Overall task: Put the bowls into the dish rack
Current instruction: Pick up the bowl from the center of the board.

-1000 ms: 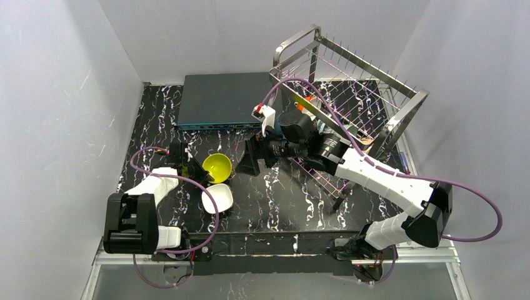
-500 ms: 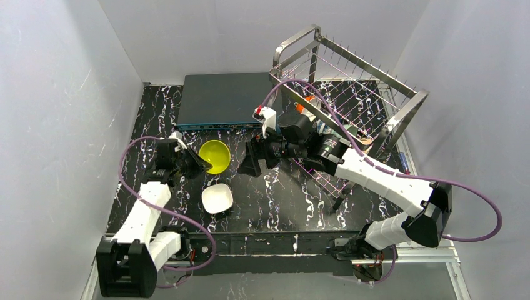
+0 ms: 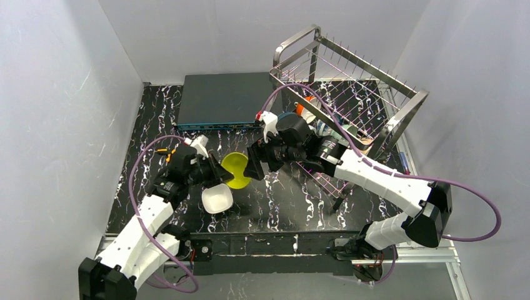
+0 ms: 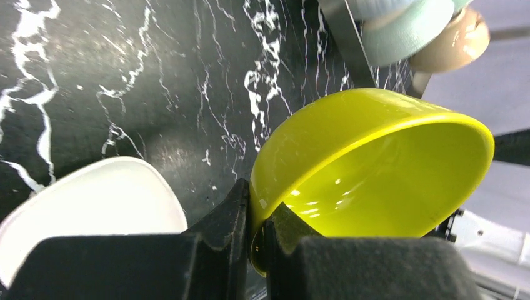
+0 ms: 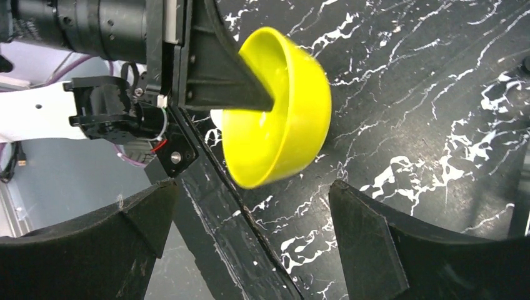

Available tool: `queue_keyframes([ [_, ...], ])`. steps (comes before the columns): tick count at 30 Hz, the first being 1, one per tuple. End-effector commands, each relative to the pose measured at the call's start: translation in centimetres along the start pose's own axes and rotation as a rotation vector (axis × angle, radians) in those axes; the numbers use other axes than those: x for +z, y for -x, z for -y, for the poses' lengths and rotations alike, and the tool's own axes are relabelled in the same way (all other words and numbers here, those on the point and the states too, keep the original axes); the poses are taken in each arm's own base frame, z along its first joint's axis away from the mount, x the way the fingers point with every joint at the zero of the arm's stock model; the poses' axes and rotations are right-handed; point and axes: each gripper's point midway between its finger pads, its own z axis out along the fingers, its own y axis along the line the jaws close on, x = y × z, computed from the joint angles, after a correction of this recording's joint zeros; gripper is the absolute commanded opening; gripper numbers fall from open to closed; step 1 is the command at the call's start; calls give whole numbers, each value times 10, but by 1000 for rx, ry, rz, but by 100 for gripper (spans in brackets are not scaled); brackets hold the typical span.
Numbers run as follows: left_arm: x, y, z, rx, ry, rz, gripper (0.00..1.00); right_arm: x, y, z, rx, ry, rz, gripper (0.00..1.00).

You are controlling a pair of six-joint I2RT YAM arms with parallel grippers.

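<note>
My left gripper is shut on the rim of a yellow-green bowl, one finger inside and one outside. It holds the bowl tipped on its side above the table. My right gripper stands open just right of that bowl, its fingers wide apart with nothing between them. A white bowl sits on the table below the left gripper and shows again in the left wrist view. The steel dish rack stands at the back right, with a pale green bowl and a tan bowl in it.
A flat dark grey-blue box lies at the back of the black marbled table. The right arm reaches across the rack's front. An orange thing shows at the rack's left end. Grey walls close in on both sides.
My left arm has swung right and lifted the yellow-green bowl off the table, tipping it up close to the right gripper. The right gripper has shifted slightly and stays open.
</note>
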Motion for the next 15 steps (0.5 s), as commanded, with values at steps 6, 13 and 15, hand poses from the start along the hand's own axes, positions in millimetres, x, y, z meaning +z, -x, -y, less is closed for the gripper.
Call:
queue_keyframes([
  [6,1,-14,47,160,-23,-48,0,-1,-18,36,-50,-165,-56,95],
  [13,8,-28,64,217,-28,-77,0,-2,-35,65,-73,-299,-132,86],
  [15,10,-31,66,227,-30,-72,0,0,-41,69,-83,-308,-158,81],
])
